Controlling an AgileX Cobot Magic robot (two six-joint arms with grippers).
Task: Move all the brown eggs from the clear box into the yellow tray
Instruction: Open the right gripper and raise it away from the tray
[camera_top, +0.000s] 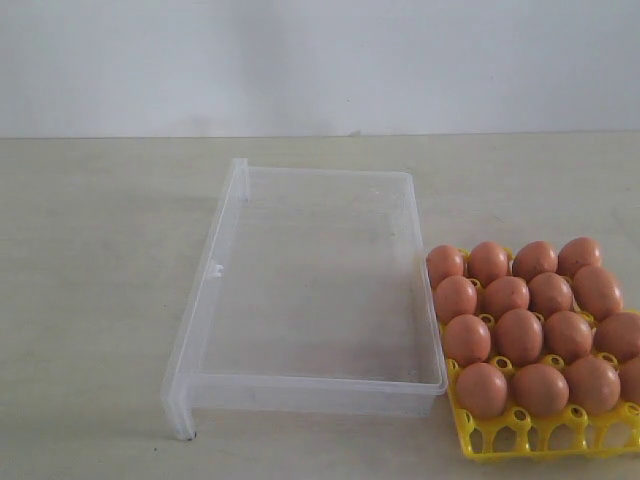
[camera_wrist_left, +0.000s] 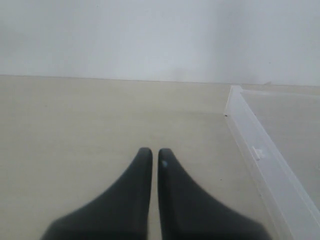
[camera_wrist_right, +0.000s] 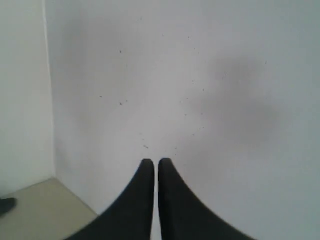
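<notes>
Exterior cam: raised, mid-range, looking down across the clear box (camera_top: 205, 300) to the wall (camera_top: 320, 60) behind it; yellow tray (camera_top: 520, 430) beside the box clipped by frame. Left wrist cam: low, close beside the box, facing that same wall; overlap is the box's long side away from the tray. Right wrist cam: faces white wall (camera_wrist_right: 200, 75), position relative to box unclear.

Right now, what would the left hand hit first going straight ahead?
Likely nothing soon: the left hand points over bare table toward the white wall; the clear box lies off its line.
</notes>
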